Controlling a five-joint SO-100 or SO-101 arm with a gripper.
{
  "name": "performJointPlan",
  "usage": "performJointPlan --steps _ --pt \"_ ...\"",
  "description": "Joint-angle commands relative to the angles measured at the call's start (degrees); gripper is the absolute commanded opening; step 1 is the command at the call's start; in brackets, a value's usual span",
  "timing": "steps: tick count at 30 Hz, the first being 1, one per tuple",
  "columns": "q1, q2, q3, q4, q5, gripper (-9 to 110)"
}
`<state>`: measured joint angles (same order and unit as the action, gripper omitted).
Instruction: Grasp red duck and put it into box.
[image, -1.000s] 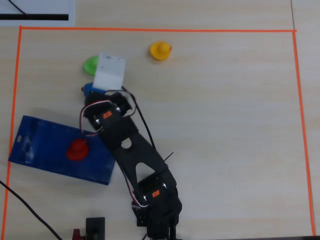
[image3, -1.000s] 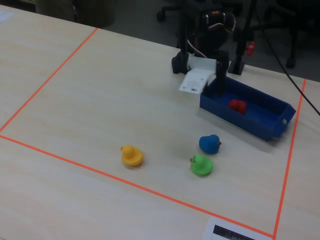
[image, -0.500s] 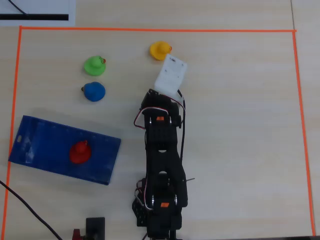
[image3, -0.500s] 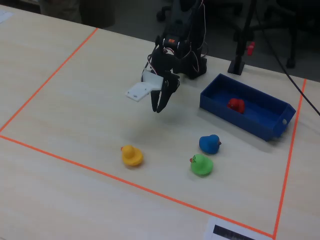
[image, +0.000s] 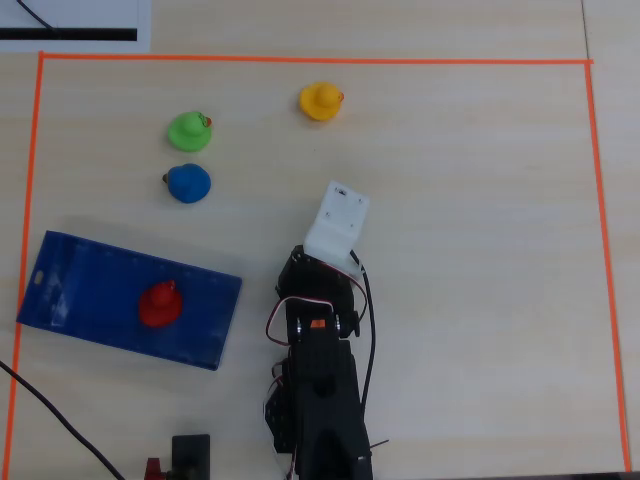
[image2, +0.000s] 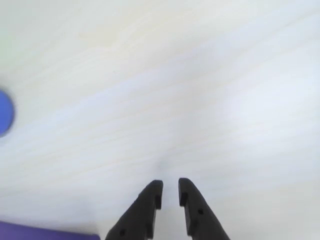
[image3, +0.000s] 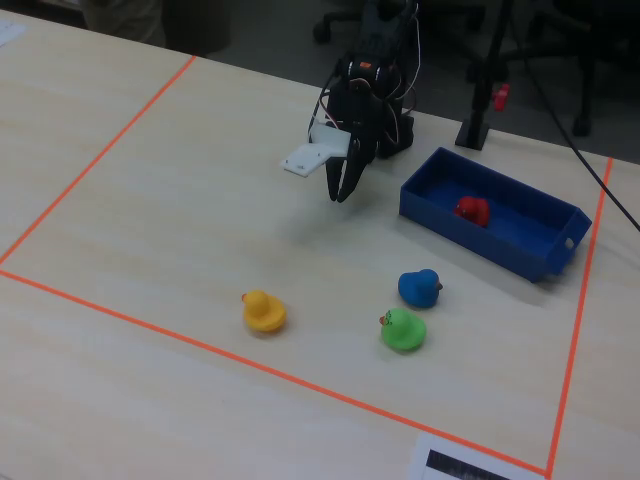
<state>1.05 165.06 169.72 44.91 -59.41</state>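
Overhead: red duck (image: 158, 303) sits inside the box (image: 90, 275), left of the arm (image: 318, 380); round, orange beak pointing far. Arm folded back near its base, white wrist block (image: 337, 224) pointing far-right.

Wrist: gripper (image2: 169, 192) over bare table (image2: 200, 90), fingers nearly closed with a narrow gap, nothing held. Blue duck (image2: 5, 112) at the left edge.

Fixed: gripper (image3: 343, 189) points down above the table, left of the box (image3: 520, 250); red duck (image3: 472, 210) lies on the box floor.

No legible text, label, brand or number in any view; white sheet (image: 70, 22), upper left of overhead view, bears only a black bar
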Motion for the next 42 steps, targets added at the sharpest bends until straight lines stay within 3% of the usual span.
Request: performJointPlan --steps 1,6,14,25,31,42 --pt "0.79 12.92 1.32 3.69 -0.97 0" --pt "2.02 22.06 6.42 8.96 -2.29 0" --pt "1.58 24.61 8.44 13.27 -2.20 0" --pt "0.79 24.70 8.44 29.71 -6.86 0" --pt "1.58 24.61 8.44 29.71 -7.03 6" --pt "1.58 24.61 8.44 29.71 -7.03 6"
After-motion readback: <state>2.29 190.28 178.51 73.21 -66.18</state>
